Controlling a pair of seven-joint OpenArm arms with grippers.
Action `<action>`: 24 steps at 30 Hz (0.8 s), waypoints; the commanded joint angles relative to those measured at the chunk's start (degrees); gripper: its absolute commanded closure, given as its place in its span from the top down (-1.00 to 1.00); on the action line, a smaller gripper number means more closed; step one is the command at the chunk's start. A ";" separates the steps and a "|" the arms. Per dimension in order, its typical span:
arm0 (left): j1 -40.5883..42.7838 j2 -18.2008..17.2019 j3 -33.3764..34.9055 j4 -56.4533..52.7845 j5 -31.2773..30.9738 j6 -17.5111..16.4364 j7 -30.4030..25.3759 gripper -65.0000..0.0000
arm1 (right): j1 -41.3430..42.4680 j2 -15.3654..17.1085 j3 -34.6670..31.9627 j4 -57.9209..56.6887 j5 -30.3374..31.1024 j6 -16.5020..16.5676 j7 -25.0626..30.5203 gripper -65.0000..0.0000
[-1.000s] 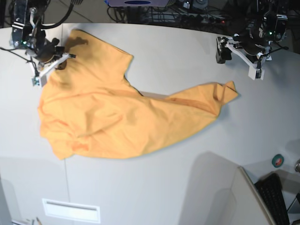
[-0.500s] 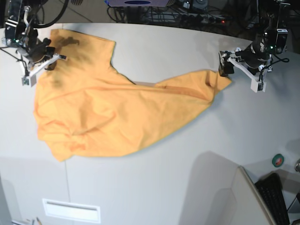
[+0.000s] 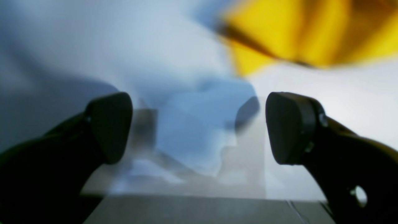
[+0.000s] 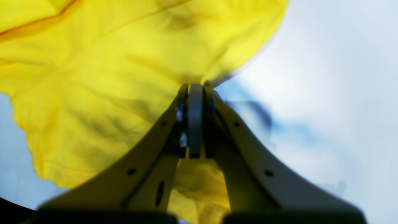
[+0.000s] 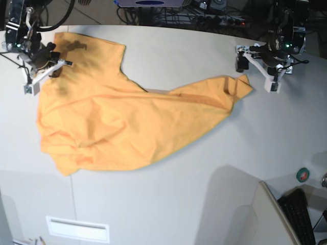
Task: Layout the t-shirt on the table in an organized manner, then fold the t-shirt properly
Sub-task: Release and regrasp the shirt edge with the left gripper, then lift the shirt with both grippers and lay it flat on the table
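Clamping a far edge of the t-shirt (image 4: 102, 81), your right gripper (image 4: 195, 90) has its jaws pressed together on the yellow cloth, which spreads away ahead of and beside the tips across the table (image 5: 204, 194). Your left gripper (image 3: 199, 124) stands with its jaws spread wide and holding nothing; only bare tabletop lies between them, and the shirt's nearest corner sits just beyond the tips, apart from them.

No readable text, labels, brands or numbers in any view.
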 commanded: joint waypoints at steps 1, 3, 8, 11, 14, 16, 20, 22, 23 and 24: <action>-1.49 0.11 -0.23 -0.37 0.33 -0.80 -1.46 1.00 | 0.10 0.64 0.21 0.90 0.55 0.16 0.98 -1.00; -3.25 1.34 -0.23 -3.36 0.25 -2.21 -1.46 1.00 | 0.10 0.64 0.21 0.90 0.55 0.16 0.98 -1.00; -5.89 3.27 -0.23 -7.85 0.25 -4.23 -1.46 1.00 | 0.01 0.64 0.57 0.90 0.55 0.16 0.98 -1.00; -7.03 4.06 -0.23 -8.11 0.25 -6.34 -1.46 1.00 | 0.01 0.64 0.57 0.81 0.55 0.16 0.98 -1.00; -7.56 4.33 -0.23 -9.08 -0.02 -6.69 -1.55 1.00 | 0.10 0.64 0.57 0.81 0.55 0.16 0.98 -1.00; -8.52 4.41 -0.23 -9.69 -0.11 -6.69 -1.55 1.00 | 0.10 0.64 0.57 0.81 0.55 0.16 0.98 -1.00; -9.49 4.41 -0.14 -12.07 -0.11 -6.78 -1.46 0.33 | 0.10 0.64 0.57 0.81 0.55 0.16 0.98 -1.00; -9.58 4.41 -0.14 -12.24 -0.11 -6.78 -1.46 -0.25 | 0.10 0.64 0.57 0.81 0.55 0.16 0.98 -1.00; -9.58 4.33 -0.14 -12.07 -0.11 -6.87 -1.37 -0.53 | 0.10 0.64 0.57 0.81 0.55 0.16 0.98 -1.00; -9.58 4.24 -0.14 -11.98 -0.11 -6.87 -1.37 -0.85 | 0.10 0.64 0.57 0.81 0.55 0.16 0.98 -1.00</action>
